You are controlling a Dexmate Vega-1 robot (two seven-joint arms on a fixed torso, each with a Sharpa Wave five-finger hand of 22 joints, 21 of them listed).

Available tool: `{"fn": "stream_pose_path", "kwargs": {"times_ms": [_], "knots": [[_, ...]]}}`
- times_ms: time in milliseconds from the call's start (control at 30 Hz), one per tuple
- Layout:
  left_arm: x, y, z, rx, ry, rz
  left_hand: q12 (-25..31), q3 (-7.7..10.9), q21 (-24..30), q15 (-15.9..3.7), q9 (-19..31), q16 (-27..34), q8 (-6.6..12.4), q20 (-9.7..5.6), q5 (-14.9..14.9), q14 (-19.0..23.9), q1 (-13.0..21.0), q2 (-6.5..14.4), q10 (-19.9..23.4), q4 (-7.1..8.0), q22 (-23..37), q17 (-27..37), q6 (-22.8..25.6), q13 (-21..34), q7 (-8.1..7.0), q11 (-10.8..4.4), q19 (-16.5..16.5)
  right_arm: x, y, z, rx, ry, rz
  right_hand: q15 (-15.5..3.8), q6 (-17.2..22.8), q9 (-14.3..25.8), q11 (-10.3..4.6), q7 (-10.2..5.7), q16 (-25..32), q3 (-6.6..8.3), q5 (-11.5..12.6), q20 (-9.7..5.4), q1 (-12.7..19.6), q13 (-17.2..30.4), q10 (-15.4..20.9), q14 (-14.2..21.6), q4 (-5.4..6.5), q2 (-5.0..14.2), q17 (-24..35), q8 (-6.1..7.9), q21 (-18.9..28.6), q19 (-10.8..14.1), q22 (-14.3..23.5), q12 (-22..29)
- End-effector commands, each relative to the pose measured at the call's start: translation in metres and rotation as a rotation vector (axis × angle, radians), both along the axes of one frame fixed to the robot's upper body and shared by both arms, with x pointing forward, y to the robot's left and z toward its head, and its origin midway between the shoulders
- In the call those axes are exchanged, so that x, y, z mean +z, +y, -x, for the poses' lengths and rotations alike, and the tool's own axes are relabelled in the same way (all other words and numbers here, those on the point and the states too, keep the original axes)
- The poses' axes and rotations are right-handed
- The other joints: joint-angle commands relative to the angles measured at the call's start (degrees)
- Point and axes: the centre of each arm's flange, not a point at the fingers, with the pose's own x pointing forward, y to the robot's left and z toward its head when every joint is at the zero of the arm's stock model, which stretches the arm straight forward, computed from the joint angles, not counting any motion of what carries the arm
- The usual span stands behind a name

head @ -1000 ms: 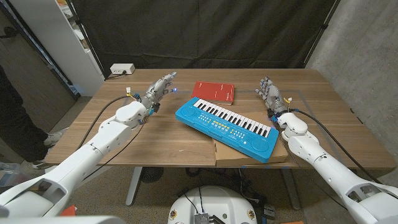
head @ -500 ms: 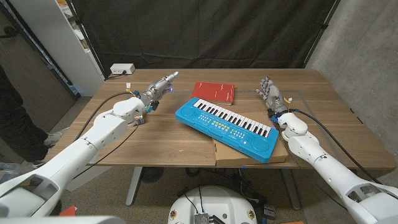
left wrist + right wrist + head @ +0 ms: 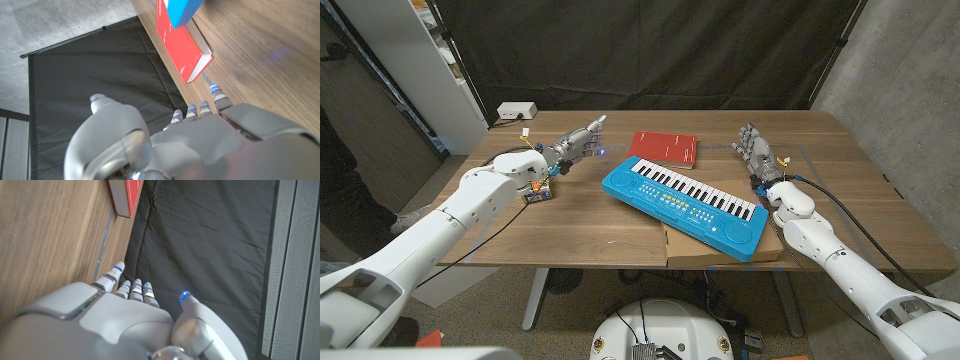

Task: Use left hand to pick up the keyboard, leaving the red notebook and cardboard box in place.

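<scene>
Keyboard position: the blue toy keyboard lies diagonally across the middle of the wooden table, its right end resting on a flat cardboard box at the near edge. Its far-left corner also shows in your left wrist view, just beside the red notebook.

Red notebook: you will find it flat on the table just behind the keyboard's left half, close to it; whether the two touch cannot be told.

Left hand: your left hand hovers above the table, left of the keyboard and the notebook, apart from both. Its fingers are extended toward the notebook and slightly spread. It holds nothing.

Right hand: your right hand stands at the table's right side, beyond the keyboard's right end and clear of it. Its fingers point toward the table's far edge, loosely apart, with nothing in them.
</scene>
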Motion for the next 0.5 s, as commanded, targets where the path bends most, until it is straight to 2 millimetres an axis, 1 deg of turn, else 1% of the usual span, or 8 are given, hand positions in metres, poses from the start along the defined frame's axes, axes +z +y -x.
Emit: {"fn": "stream_pose_path", "kwargs": {"times_ms": [33,133,167,267,300,400,500], "knots": [[-0.0057,-0.0040,-0.0010,-0.134,0.111,0.018,0.2,0.64,0.2,0.07,0.2,0.5,0.24,0.12,-1.6,3.8,3.2,0.5,0.2,-0.47,0.1,0.4,-5.4,0.5,5.55,0.69,3.7,0.0004,0.0007,0.0040,-0.002,-0.006,0.001,0.15,0.2,0.2,0.11,0.04,0.5,0.07,0.4,-2.35,0.4,0.3,0.4,0.2,-0.26,1.46,0.1,0.57,0.6,0.5,0.2,0.1],[-0.0085,-0.0044,-0.0028,-0.165,0.140,0.043,0.6,0.78,0.3,0.05,0.3,0.3,0.26,0.15,-1.8,4.1,4.0,0.6,1.3,-0.67,0.1,0.4,-4.5,0.7,5.55,0.70,5.6,0.0004,0.0006,0.0049,-0.004,-0.006,0.000,0.14,0.2,0.2,0.11,0.03,0.5,0.08,0.4,-2.34,0.4,0.3,0.5,0.2,-0.28,1.45,0.1,0.58,0.6,0.5,0.2,0.1],[-0.0093,-0.0045,-0.0033,-0.172,0.145,0.046,0.7,0.72,0.3,0.03,0.2,0.3,0.23,0.15,-1.9,5.0,4.1,0.4,2.0,-0.74,0.1,0.3,-3.9,0.7,5.55,0.70,6.6,0.0004,0.0005,0.0052,-0.005,-0.007,0.001,0.14,0.2,0.2,0.13,-0.01,0.5,0.08,0.4,-2.32,0.4,0.3,0.5,0.3,-0.28,1.45,0.1,0.58,0.6,0.5,0.2,0.1],[-0.0119,-0.0043,-0.0048,-0.194,0.169,0.076,0.5,0.70,0.3,0.03,0.2,0.2,0.19,0.13,-1.9,5.4,4.3,0.3,2.3,-0.71,0.1,0.3,-3.5,0.7,5.55,0.71,7.7,0.0005,0.0005,0.0059,-0.006,-0.008,0.000,0.10,0.2,0.2,0.13,-0.05,0.5,0.09,0.4,-2.34,0.4,0.3,0.6,0.3,-0.28,1.45,0.1,0.58,0.5,0.5,0.2,0.1],[-0.0126,-0.0041,-0.0053,-0.203,0.176,0.082,0.4,0.72,0.3,0.03,0.2,0.2,0.17,0.10,-1.9,5.6,4.4,0.3,2.5,-0.71,0.0,0.3,-3.4,0.6,5.56,0.72,8.6,0.0005,0.0006,0.0060,-0.006,-0.008,0.001,0.11,0.2,0.2,0.13,-0.06,0.5,0.09,0.4,-2.32,0.4,0.3,0.6,0.3,-0.29,1.45,0.1,0.58,0.5,0.5,0.2,0.1],[-0.0132,-0.0036,-0.0055,-0.205,0.185,0.076,0.3,0.60,0.2,0.04,0.2,0.1,0.12,-0.02,-1.8,5.7,4.5,0.1,2.5,-0.67,0.0,0.2,-3.4,0.6,5.58,0.71,9.3,0.0006,0.0009,0.0065,-0.007,-0.009,0.000,0.13,0.3,0.2,0.14,-0.05,0.5,0.09,0.4,-2.34,0.4,0.3,0.6,0.3,-0.29,1.45,0.1,0.59,0.5,0.6,0.2,0.1],[-0.0140,-0.0031,-0.0050,-0.213,0.198,0.082,0.3,0.50,0.1,0.05,0.2,0.1,0.04,0.05,-1.7,5.6,4.4,-0.1,2.4,-0.64,-0.1,0.2,-3.6,0.7,5.59,0.71,9.4,0.0009,0.0010,0.0069,-0.009,-0.010,0.000,0.12,0.3,0.2,0.15,-0.02,0.5,0.09,0.4,-2.32,0.4,0.3,0.6,0.3,-0.29,1.45,0.1,0.58,0.5,0.6,0.2,0.1]]}}
